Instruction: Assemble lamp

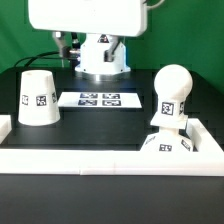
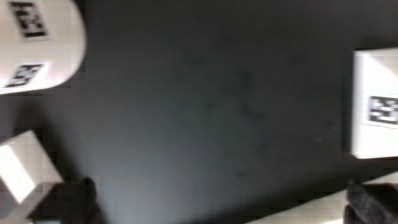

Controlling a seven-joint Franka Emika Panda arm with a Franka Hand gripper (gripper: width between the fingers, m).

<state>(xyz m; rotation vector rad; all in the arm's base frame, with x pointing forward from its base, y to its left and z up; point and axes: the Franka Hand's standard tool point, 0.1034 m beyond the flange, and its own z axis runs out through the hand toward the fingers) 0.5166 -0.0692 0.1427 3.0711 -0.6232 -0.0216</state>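
In the exterior view the white tapered shade stands mouth down at the left. The round bulb stands upright on the square base at the right, against the front wall. The arm's white body shows there, at the top; the gripper's fingers show below it. In the wrist view my gripper is open, its dark fingertips far apart with black table and part of a white wall between them. A rounded white tagged part and a straight-edged white tagged part lie at the edges of that view; I cannot tell which is which.
The marker board lies flat at the back middle. A low white wall runs along the table's front and sides. The robot's pedestal stands behind the marker board. Another white piece shows beside one fingertip.
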